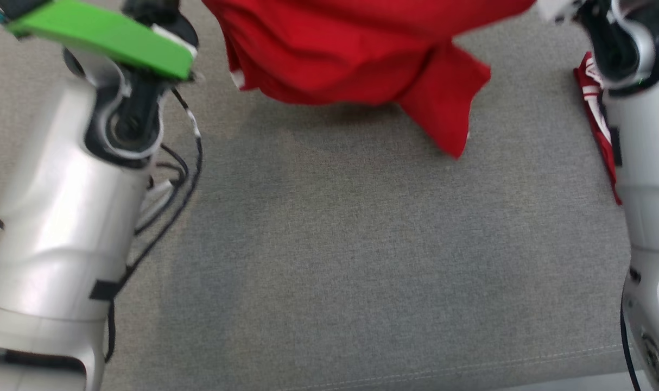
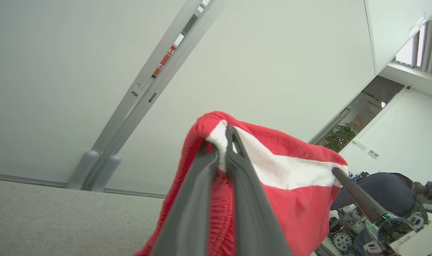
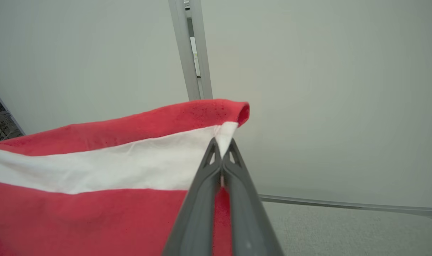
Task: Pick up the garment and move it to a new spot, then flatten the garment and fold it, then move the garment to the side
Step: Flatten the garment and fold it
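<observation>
jaws of both arms were clamped on the white band (image 3: 130, 167) of the red garment (image 1: 362, 49), holding it above the grey fabric surface (image 1: 329, 244).

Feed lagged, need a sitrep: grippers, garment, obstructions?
Left gripper shut on garment; right gripper likewise. Garment hanging above grey surface. Another red-and-white cloth lies by right arm, apart from it.

Item count: one red garment (image 1: 362, 54); one red-and-white cloth (image 1: 589, 89) at the right edge of the grey surface (image 1: 362, 260); two grippers, the left gripper (image 2: 219, 139) and the right gripper (image 3: 222, 143); one green plate (image 1: 107, 38).
</observation>
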Controlling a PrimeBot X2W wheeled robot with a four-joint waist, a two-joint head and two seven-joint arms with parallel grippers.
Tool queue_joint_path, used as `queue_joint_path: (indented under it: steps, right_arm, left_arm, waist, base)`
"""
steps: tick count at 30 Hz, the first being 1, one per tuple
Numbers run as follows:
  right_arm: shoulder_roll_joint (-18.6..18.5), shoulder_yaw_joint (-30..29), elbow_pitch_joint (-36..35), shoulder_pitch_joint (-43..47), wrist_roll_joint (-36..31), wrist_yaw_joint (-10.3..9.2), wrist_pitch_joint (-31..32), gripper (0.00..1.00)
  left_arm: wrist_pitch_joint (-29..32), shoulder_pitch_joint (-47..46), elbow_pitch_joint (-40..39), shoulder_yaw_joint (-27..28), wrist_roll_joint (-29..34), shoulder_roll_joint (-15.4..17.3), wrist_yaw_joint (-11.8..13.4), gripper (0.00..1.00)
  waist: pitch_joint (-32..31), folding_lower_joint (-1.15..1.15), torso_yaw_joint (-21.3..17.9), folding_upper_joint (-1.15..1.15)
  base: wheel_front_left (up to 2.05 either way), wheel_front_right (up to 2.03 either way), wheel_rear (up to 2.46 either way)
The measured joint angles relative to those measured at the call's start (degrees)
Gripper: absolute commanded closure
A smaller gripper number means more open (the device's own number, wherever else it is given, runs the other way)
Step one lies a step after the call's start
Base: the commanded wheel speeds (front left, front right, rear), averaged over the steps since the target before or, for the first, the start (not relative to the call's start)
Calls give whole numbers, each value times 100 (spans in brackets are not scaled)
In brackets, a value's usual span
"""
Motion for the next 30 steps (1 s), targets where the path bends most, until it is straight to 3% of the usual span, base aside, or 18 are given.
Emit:
queue_joint_path:
  steps: [10,15,18,22,26,30]
  right_arm:
    - [-168,361,799,-2208,-699,2,-2737,100]
    - [-437,316,152,-2375,-1127,2,-3040,100]
    - [-587,476,-271,-1813,-1218,1,-3045,100]
    - [-815,960,-298,-686,-1042,3,-3043,100]
    - [-1118,1277,-165,330,-600,2,-3002,100]
    - [-1294,1168,-336,1434,-27,2,-2491,100]
  left_arm:
    - [-956,-1803,-35,479,382,68,-23,100]
    - [-1114,-1853,-706,569,661,-24,-25,100]
    - [-1136,-1262,-1063,623,787,-203,-25,100]
    - [-1135,-190,-1221,372,825,-311,-25,100]
    - [-1135,839,-1263,42,725,-166,-26,100]
    - [-1136,1831,-1382,-196,639,104,-25,100]
  waist:
    - [967,1,-285,0]
    - [1299,1,-353,0]
    - [1425,0,-321,0]
    - [1423,1,-219,0]
    - [1229,0,-148,0]
    - [914,0,-64,0]
  base:
    - [0,0,0]
    - [0,0,0]
    - [0,0,0]
    - [0,0,0]
    - [0,0,0]
    - [0,0,0]
